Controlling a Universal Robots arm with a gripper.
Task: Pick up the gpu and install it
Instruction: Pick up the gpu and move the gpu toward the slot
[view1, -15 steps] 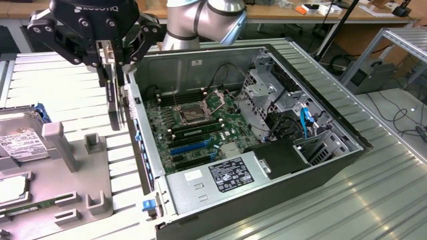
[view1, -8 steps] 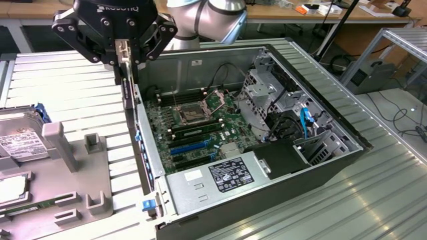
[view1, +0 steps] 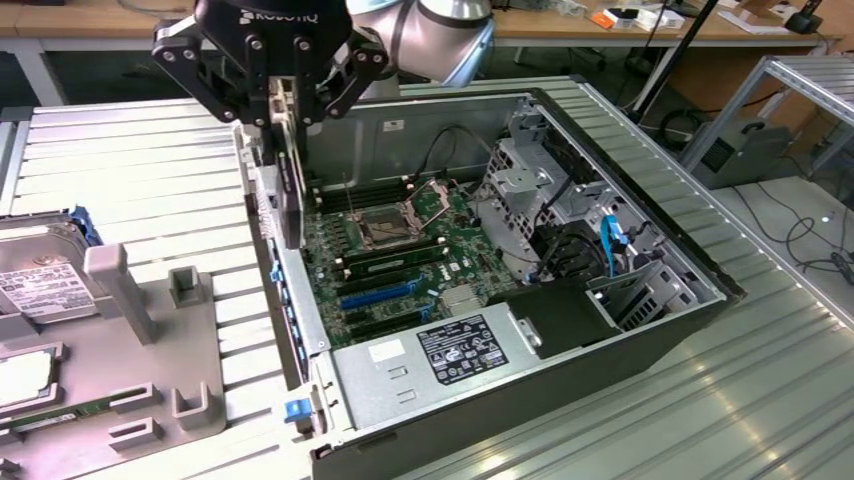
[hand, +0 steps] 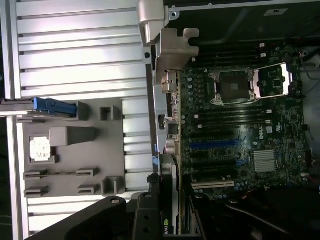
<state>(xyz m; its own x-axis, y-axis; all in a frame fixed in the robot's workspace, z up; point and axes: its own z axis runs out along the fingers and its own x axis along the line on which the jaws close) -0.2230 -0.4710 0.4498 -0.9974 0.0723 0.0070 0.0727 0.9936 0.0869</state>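
Exterior view: one gripper (view1: 284, 108) grasps one gpu (view1: 288, 200), which hangs edge-down directly beneath its fingers, over the rim of one open case (view1: 561, 395); one motherboard (view1: 400, 235) lies below.

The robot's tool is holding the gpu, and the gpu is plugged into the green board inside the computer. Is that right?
Not quite. The tool does hold the gpu, but the gpu is not plugged in. The exterior view shows it hanging on edge in the air at the side of the open computer case, clear of the motherboard.
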